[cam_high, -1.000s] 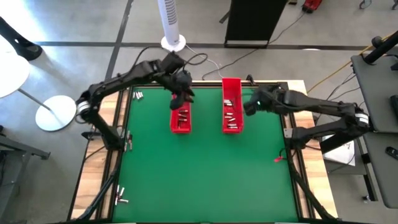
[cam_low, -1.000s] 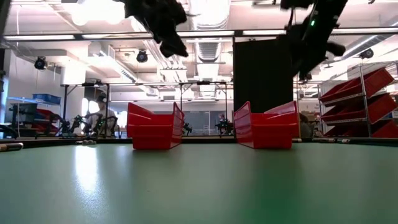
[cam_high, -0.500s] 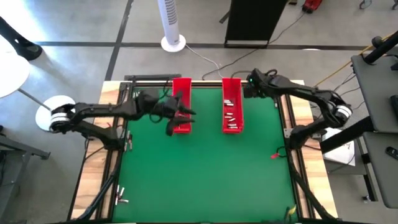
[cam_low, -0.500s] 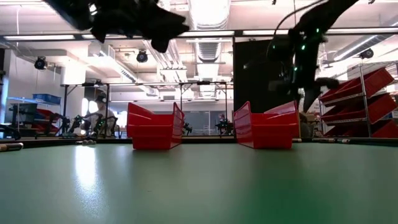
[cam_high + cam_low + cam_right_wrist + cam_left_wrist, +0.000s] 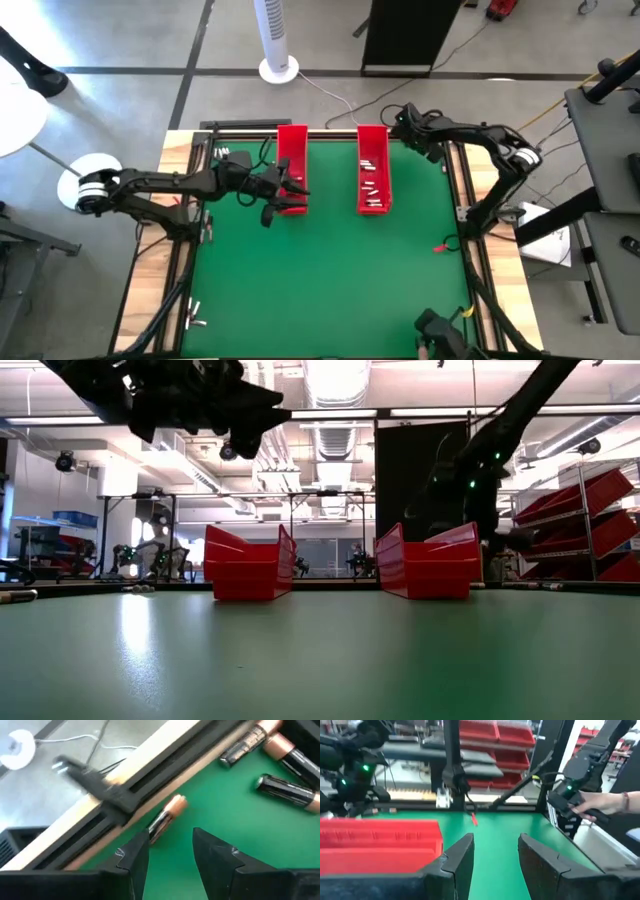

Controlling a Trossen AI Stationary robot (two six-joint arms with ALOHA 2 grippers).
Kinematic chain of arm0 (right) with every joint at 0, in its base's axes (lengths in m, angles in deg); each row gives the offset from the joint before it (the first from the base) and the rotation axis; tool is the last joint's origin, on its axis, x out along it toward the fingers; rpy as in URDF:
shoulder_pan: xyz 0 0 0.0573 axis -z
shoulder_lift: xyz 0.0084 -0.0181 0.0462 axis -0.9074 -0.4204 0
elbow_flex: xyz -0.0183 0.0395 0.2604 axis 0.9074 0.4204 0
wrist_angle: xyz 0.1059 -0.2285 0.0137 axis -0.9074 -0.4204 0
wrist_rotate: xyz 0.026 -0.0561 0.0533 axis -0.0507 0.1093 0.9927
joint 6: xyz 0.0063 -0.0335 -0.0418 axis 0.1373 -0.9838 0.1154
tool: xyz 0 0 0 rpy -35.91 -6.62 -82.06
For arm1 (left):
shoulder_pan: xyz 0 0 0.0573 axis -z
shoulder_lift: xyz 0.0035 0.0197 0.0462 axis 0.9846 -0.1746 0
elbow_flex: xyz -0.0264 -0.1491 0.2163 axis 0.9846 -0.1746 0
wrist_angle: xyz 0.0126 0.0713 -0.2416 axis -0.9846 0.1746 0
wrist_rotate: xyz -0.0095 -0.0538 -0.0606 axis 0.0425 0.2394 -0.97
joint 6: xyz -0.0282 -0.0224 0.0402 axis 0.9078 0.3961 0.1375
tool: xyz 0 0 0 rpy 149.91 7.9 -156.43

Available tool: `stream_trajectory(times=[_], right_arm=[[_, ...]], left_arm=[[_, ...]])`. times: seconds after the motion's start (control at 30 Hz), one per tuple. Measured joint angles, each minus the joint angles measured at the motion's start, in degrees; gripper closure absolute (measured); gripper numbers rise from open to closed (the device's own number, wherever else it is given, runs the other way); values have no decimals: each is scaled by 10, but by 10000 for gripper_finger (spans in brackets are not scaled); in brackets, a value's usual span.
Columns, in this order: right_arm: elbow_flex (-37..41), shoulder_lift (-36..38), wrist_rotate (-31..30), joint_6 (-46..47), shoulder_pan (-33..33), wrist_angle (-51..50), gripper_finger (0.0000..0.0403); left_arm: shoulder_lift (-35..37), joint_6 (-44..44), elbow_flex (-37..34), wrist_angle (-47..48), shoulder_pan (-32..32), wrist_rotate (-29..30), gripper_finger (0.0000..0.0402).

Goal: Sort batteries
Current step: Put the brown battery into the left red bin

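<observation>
Two long red trays stand on the green mat, the left tray (image 5: 292,160) and the right tray (image 5: 372,170). Small batteries (image 5: 370,186) lie in the right tray. My left gripper (image 5: 285,190) (image 5: 495,855) is open and hovers high by the left tray's (image 5: 380,845) near end. My right gripper (image 5: 398,128) (image 5: 170,852) is open at the table's far right corner, just over the mat. A copper-tipped battery (image 5: 167,817) lies on the mat before its fingers, untouched. More batteries (image 5: 287,790) lie close by.
Loose batteries lie on the table's far left edge (image 5: 222,155) and near left corner (image 5: 195,316). A black frame rail (image 5: 115,800) runs beside the right gripper. A person's hand (image 5: 605,802) holds a dark device at the table's near edge (image 5: 440,338).
My left gripper has swung from over the left tray's far end toward the table's near and left side, stopping by the tray's near end. My right gripper has moved from beside the right tray to the table's far right corner and come down toward the mat.
</observation>
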Motion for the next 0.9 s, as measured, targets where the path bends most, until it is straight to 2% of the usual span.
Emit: stream_trajectory(times=[0.13, 0.37, 0.63, 0.73, 0.9], right_arm=[[-4, -30, 0, 32, 24, 8, 250], [-5, -61, -3, 38, 47, 41, 238], [-5, -66, -5, 49, 44, 47, 259], [-5, -65, -2, 93, 24, 22, 272], [-5, -63, -6, 142, -7, 11, 284]], left_arm=[[19, -32, 6, 67, 0, -3, 267], [48, -67, 3, 68, 0, -4, 267], [38, -91, 2, 69, 0, -4, 267], [36, -106, 2, 66, 0, -7, 267], [36, -120, 2, 48, 1, -76, 267]])
